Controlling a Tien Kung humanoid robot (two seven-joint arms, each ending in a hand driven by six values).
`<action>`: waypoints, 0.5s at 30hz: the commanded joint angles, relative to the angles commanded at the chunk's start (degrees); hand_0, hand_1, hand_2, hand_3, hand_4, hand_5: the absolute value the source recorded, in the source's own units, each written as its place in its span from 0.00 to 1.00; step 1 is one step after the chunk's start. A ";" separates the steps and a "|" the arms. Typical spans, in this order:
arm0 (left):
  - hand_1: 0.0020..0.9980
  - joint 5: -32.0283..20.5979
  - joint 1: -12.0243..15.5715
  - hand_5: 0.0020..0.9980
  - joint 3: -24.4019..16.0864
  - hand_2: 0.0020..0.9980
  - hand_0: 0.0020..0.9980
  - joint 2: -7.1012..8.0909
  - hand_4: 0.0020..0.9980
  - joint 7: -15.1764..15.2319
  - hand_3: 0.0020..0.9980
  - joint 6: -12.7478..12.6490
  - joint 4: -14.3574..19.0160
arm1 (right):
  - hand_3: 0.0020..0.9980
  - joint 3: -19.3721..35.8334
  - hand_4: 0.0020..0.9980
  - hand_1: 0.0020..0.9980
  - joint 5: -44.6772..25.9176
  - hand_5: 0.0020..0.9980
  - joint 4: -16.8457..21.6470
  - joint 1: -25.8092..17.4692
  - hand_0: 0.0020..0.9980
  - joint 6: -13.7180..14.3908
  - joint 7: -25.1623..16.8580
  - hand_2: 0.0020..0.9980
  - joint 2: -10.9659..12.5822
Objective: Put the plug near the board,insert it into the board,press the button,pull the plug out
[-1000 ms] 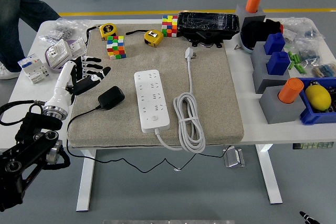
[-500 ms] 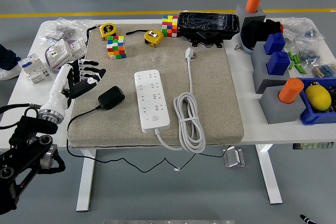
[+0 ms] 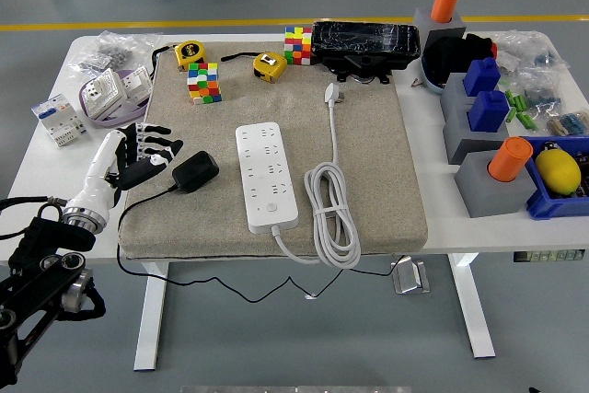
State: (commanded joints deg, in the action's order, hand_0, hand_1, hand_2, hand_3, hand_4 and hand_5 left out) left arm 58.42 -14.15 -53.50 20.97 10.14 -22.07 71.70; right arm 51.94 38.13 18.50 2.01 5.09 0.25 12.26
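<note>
My left hand (image 3: 138,152) hangs with fingers spread, gripping nothing, just left of the black plug (image 3: 195,171); the board (image 3: 265,175) runs lengthwise near-to-far, button end toward me.

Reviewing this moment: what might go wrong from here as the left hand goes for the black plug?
1. The left hand sits open beside the black plug without touching it; a sideways approach may nudge the plug instead of grasping it.
2. The plug's thin black cable runs off the mat's near edge, so lifting could snag or drag.
3. The power strip lies loose on the mat; pushing the plug in may shift it.
</note>
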 joint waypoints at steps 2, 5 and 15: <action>0.43 0.13 0.36 0.31 0.01 0.51 0.39 0.03 0.82 -0.15 0.54 0.06 0.10 | 0.55 -0.10 0.95 0.64 -0.10 0.49 -0.09 0.00 0.61 -0.01 0.04 0.65 0.07; 0.43 0.24 0.70 0.32 0.10 0.51 0.39 0.33 0.82 -0.27 0.54 0.10 0.18 | 0.55 -0.34 0.95 0.64 -0.26 0.49 -0.15 -0.13 0.61 -0.06 0.09 0.65 0.08; 0.43 0.62 1.62 0.32 -0.71 0.51 0.39 0.83 0.82 -0.66 0.54 0.21 0.52 | 0.55 -1.08 0.95 0.64 -0.85 0.49 -0.84 -0.46 0.61 -0.20 0.31 0.65 -0.21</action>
State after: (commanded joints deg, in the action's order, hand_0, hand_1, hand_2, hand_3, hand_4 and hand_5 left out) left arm 59.04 -12.52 -54.21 21.80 9.48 -21.86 72.22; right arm 50.86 37.29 17.66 1.55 4.89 0.56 12.05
